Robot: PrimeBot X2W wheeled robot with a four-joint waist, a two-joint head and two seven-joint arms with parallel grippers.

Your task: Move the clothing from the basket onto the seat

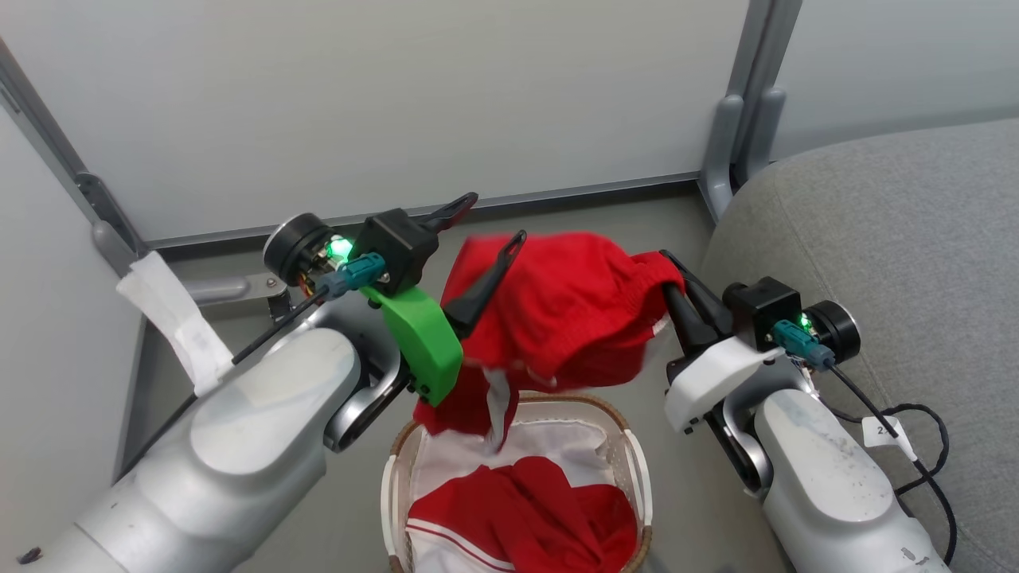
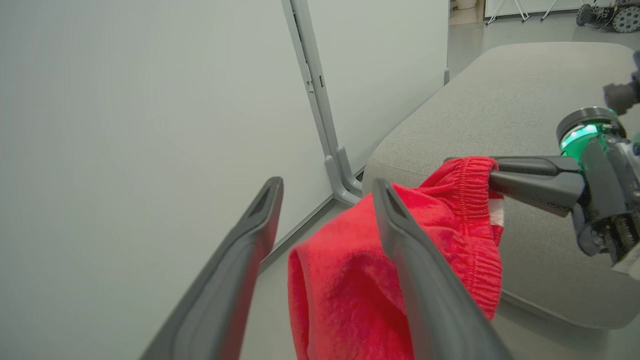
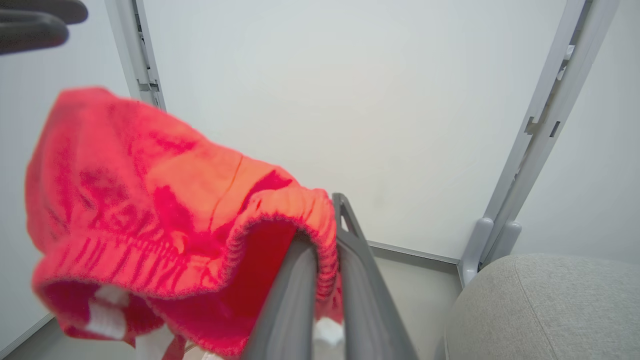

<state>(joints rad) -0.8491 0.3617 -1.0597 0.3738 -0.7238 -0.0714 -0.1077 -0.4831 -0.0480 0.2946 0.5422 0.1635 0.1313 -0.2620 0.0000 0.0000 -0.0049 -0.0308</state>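
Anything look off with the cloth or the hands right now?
The red garment hangs from the right hand alone. The left hand is open, one finger overlapping it. Its tail hangs down to the basket.

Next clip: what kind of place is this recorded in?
Probably a robotics test bay staged as a home corner, not a real home: plain pale partition panels on grey metal posts wall in a grey sofa seat and a laundry basket, and a wheeled machine stands beyond.

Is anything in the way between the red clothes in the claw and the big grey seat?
Nothing visible is. The red clothes hang from the right claw above the basket; the seat lies right beside that arm.
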